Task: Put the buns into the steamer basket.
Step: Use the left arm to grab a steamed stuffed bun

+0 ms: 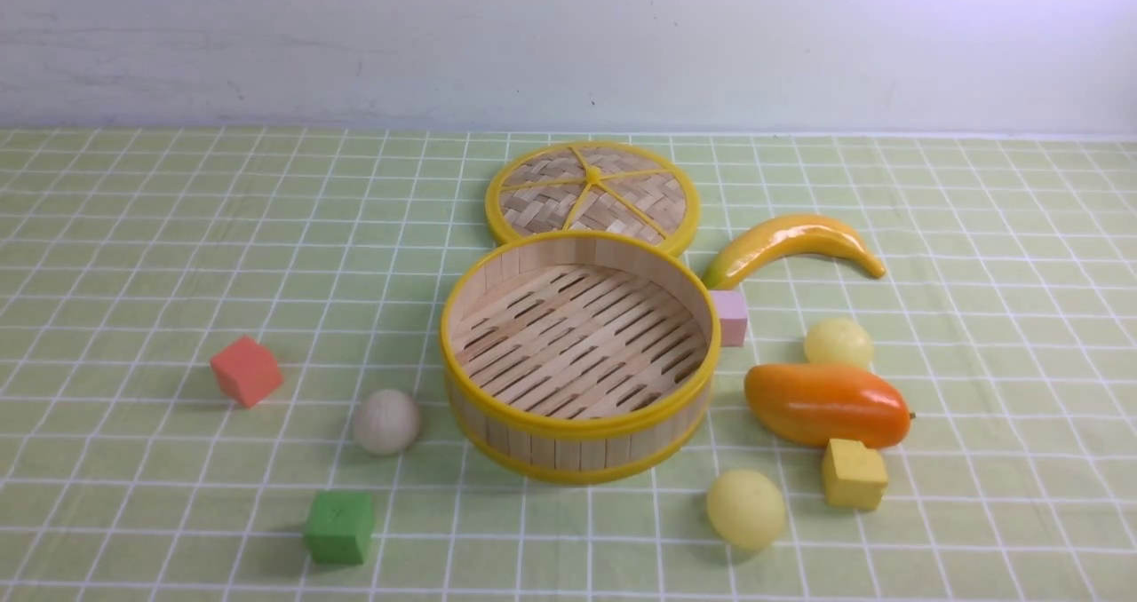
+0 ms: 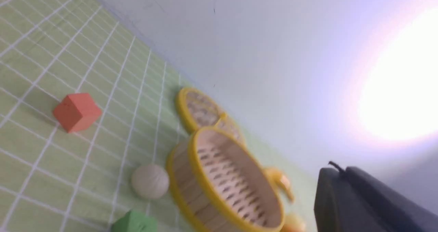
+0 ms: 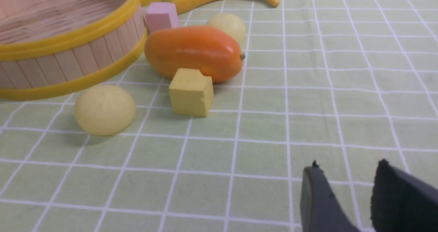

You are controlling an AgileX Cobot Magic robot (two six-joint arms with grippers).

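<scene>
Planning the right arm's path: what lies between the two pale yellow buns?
The orange mango lies across that stretch, between the near yellow bun and the far yellow bun; the front view shows it best.

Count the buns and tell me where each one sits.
3. The off-white bun lies left of the steamer basket. One pale yellow bun lies front right, near the yellow cube. The other pale yellow bun sits behind the mango. None inside; none seems hidden.
</scene>
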